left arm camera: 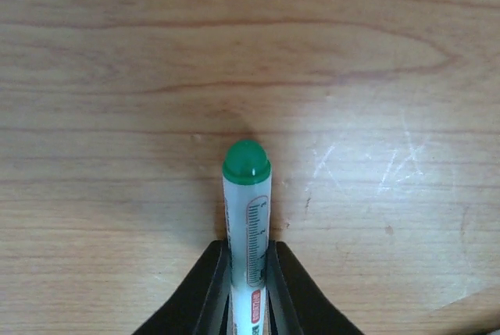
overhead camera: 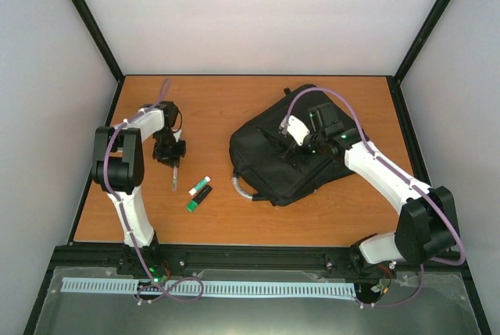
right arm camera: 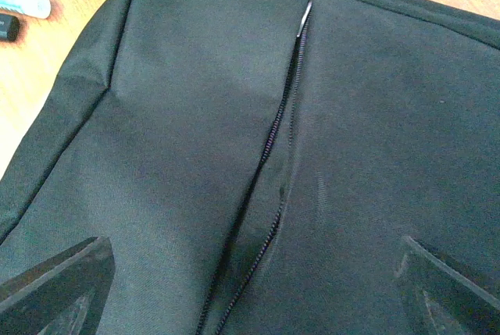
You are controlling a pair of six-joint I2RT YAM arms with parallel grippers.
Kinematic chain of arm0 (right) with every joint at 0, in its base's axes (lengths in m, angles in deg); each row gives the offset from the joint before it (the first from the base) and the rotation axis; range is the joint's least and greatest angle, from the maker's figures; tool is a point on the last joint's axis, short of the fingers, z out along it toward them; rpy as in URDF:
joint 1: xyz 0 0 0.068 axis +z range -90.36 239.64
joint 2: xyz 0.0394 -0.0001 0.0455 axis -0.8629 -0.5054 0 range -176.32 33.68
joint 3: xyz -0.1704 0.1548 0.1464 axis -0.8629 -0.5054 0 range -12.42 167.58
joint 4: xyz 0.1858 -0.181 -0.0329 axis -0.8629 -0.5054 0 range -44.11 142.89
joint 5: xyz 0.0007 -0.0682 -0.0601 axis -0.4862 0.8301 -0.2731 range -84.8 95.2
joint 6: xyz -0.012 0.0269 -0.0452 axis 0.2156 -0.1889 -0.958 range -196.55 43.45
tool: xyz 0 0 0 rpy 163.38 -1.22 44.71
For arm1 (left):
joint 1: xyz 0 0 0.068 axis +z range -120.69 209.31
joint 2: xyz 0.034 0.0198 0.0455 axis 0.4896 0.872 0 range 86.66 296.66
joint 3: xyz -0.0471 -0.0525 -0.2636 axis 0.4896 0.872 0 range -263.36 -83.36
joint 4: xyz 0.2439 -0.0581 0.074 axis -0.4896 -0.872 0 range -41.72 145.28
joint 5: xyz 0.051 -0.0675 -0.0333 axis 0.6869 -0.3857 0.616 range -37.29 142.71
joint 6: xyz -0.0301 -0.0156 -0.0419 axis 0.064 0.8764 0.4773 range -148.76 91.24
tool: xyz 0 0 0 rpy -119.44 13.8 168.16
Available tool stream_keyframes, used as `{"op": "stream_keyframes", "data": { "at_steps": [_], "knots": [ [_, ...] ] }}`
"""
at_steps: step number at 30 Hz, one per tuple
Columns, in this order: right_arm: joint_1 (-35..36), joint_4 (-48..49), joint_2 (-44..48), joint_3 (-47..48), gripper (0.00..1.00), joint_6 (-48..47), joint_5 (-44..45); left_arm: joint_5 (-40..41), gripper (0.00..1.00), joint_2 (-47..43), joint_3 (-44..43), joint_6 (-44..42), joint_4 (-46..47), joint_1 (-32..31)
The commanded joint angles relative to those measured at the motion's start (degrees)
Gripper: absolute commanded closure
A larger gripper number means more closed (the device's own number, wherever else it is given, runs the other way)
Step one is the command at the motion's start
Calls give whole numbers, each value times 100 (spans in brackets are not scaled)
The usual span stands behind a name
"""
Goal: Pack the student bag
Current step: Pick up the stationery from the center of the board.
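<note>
Right of table (overhead camera: 211, 108) centre, student bag (overhead camera: 258, 155) lay flat, zipper (right arm camera: 273, 140) undone; right gripper (right arm camera: 258, 280) hung spread above it. At left, my left gripper (left arm camera: 248, 255) pinched green-capped marker (left arm camera: 247, 194), long end protruding; I judged it could pivot and snag on narrow slit.

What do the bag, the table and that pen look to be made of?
Bag: matte black woven fabric; fine weave, soft creases. Table: wood or wood-look laminate; grain lines, faint scratches. Pen: probably plastic; glossy green cap with a highlight.
</note>
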Motion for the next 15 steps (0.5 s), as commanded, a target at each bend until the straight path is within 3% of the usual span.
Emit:
{"op": "stream_keyframes", "data": {
  "at_steps": [1, 3, 8, 15],
  "knots": [
    [-103, 18, 188, -51, 0, 8, -153, 196, 79, -1, -22, -330, 114, 8],
    [-147, 20, 203, -70, 0, 24, -171, 167, 68, -225, 90, -391, 19, 6],
    [-248, 50, 225, -103, 0, 64, -252, 112, 52, -657, 414, -754, -243, 7],
    [-269, 61, 165, -86, 0, 135, -341, -274, 52, -995, 789, -1195, -444, -10]
  ]
}}
